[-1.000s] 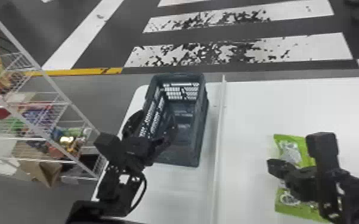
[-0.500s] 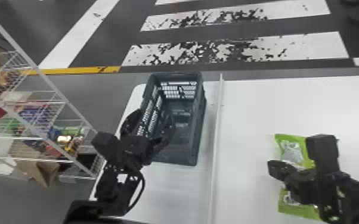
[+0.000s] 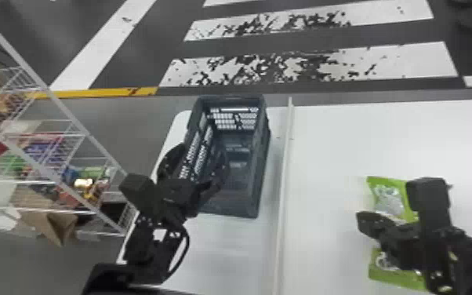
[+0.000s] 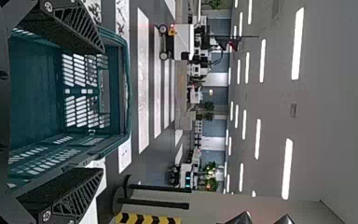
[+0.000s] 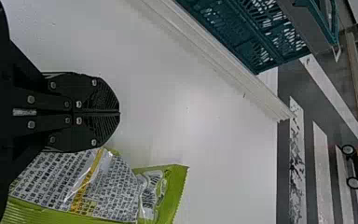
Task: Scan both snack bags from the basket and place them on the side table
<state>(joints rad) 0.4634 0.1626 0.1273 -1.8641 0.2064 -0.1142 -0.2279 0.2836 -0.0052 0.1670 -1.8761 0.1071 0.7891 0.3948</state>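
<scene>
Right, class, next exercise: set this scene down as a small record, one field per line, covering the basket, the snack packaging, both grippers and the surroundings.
basket: dark, slatted, on the table's left part
snack packaging: green, lying on the table right of the raised white strip; one bag or two, cannot tell
left gripper: open, at the basket's left side
right gripper: shut, nothing between its fingers, above the table beside the packaging
left of table: white wire rack holding colourful packs
beyond table: dark floor with white stripes

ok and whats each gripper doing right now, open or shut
Left gripper: open, by the basket.
Right gripper: closed, empty, near a snack bag.
</scene>
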